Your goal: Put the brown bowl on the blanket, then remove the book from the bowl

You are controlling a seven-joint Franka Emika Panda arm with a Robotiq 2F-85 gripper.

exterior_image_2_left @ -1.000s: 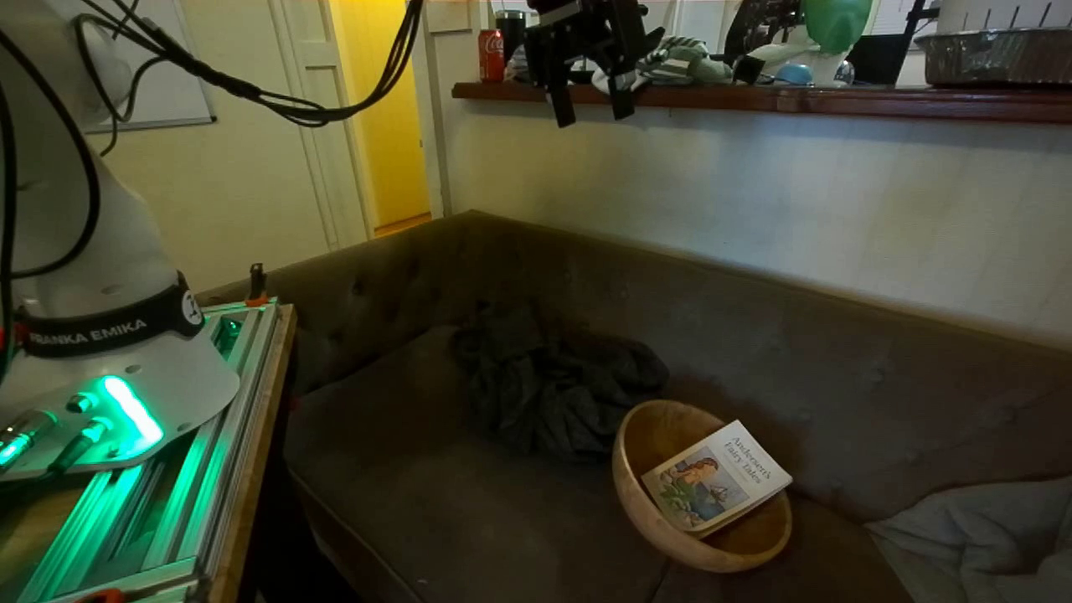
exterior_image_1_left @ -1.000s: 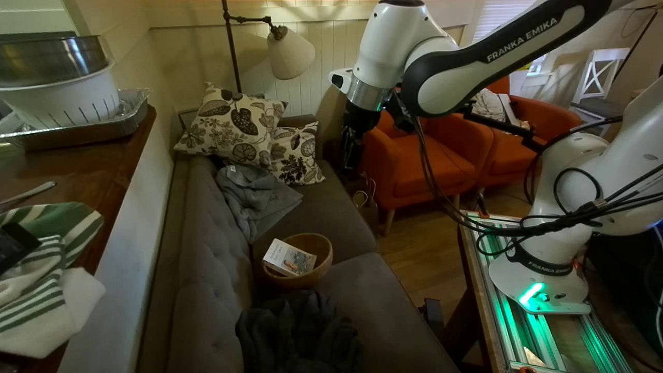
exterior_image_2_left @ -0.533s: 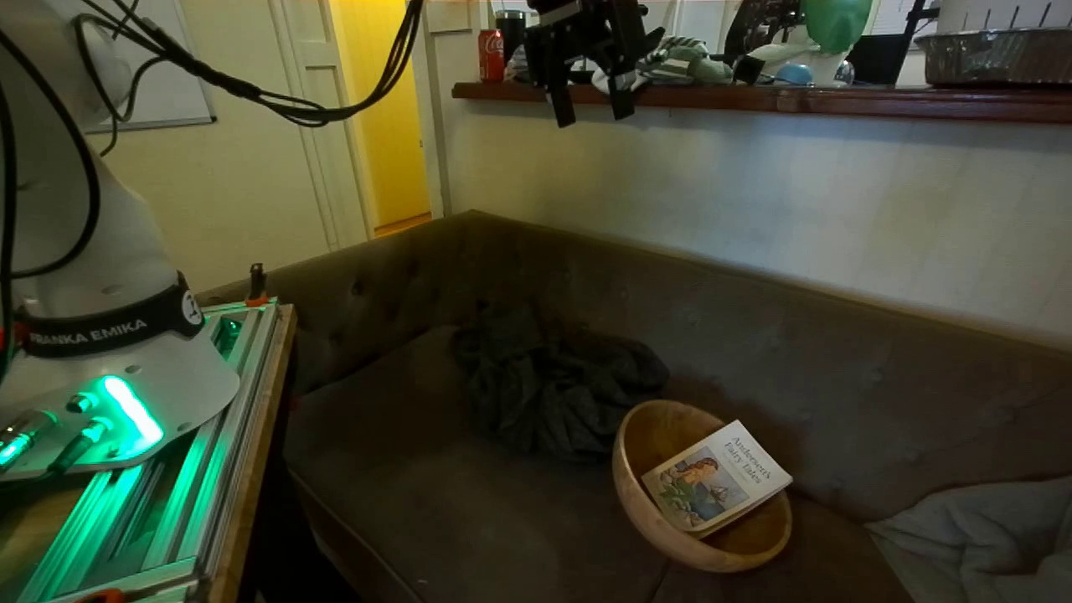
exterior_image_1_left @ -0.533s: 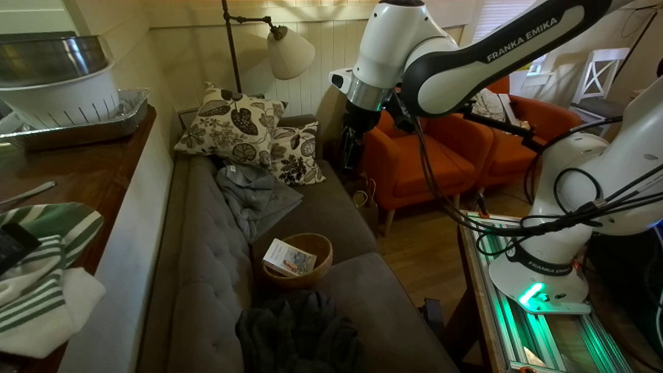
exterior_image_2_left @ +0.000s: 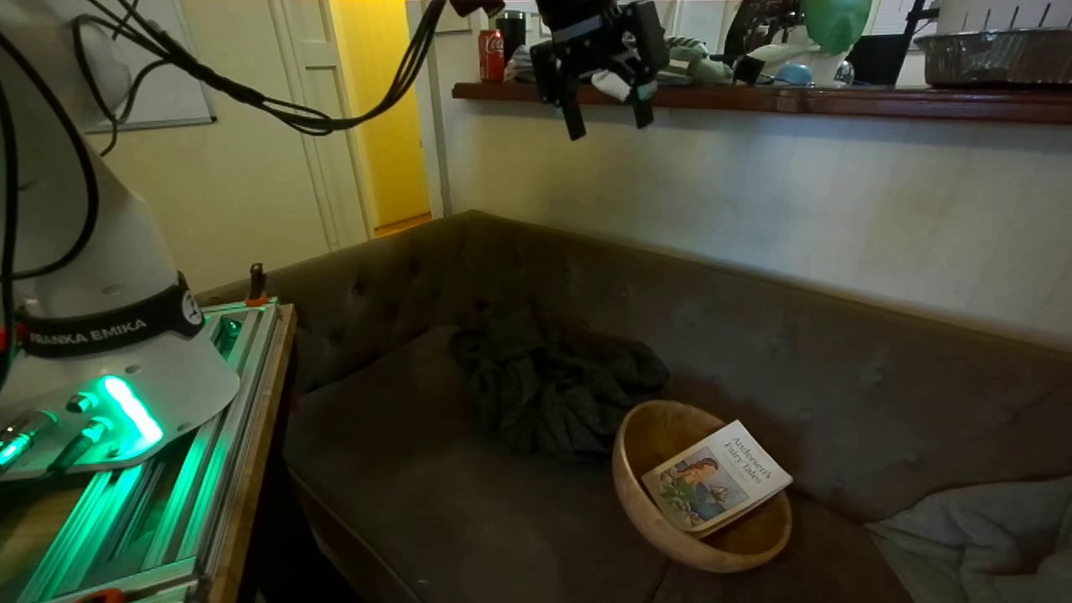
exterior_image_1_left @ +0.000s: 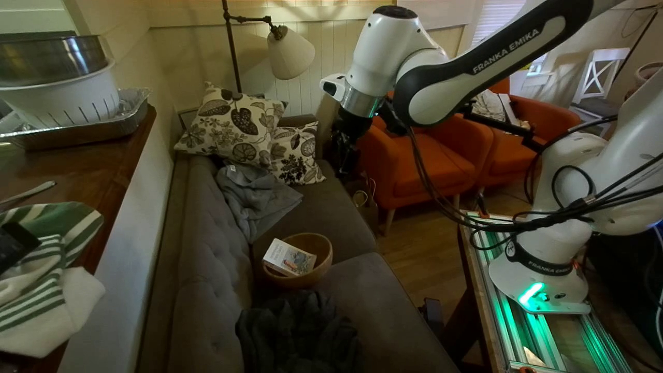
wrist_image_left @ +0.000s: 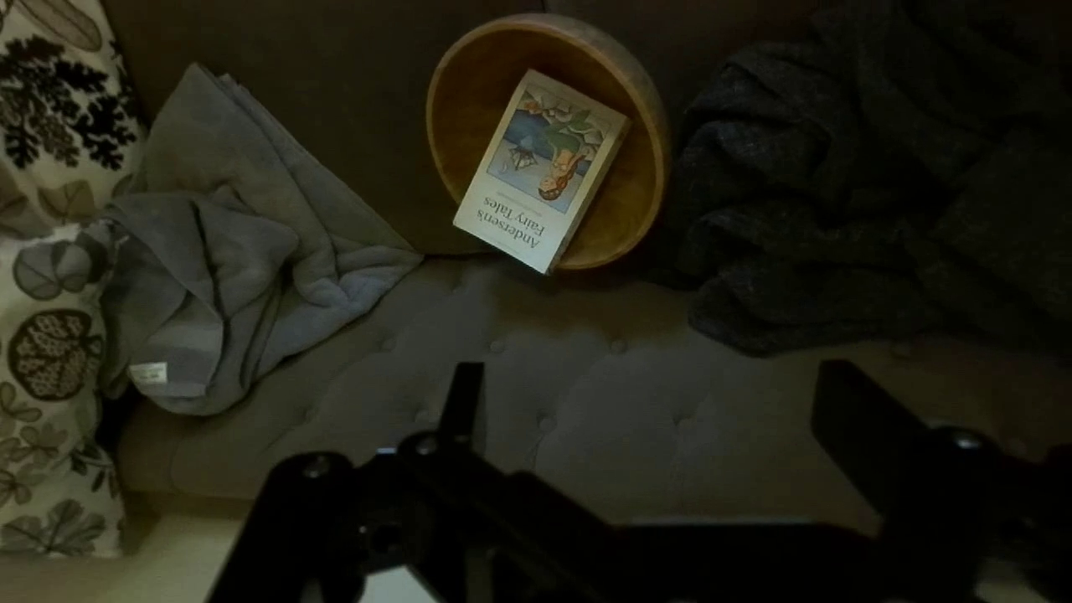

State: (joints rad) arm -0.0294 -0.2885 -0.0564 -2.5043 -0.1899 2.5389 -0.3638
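The brown bowl (exterior_image_2_left: 635, 498) rests on the couch seat, tilted a little, with the white-covered book (exterior_image_2_left: 718, 481) leaning inside and one end over the rim. Beside the bowl lies the dark, crumpled blanket (exterior_image_2_left: 557, 389); the two look close together but the bowl is not on it. In the wrist view, bowl (wrist_image_left: 459, 100) and book (wrist_image_left: 544, 172) appear at upper middle, and the blanket (wrist_image_left: 846, 218) at right. My gripper (exterior_image_2_left: 610, 122) hangs high above the couch, well clear of all three. Its jaws stand wide, nothing between the fingertips (wrist_image_left: 465, 394).
A grey-blue cloth (wrist_image_left: 243, 260) lies on the couch, with floral pillows (exterior_image_1_left: 233, 124) at its end. The couch backrest (exterior_image_2_left: 837, 368) runs below a wooden ledge (exterior_image_2_left: 837, 102) holding various items. A lamp (exterior_image_1_left: 292, 52) and orange armchairs (exterior_image_1_left: 424, 160) stand farther off.
Over the last half second the arm and gripper have shifted slightly, a bit lower in both exterior views. Bowl, book and blanket have stayed put; the jaws remain wide.
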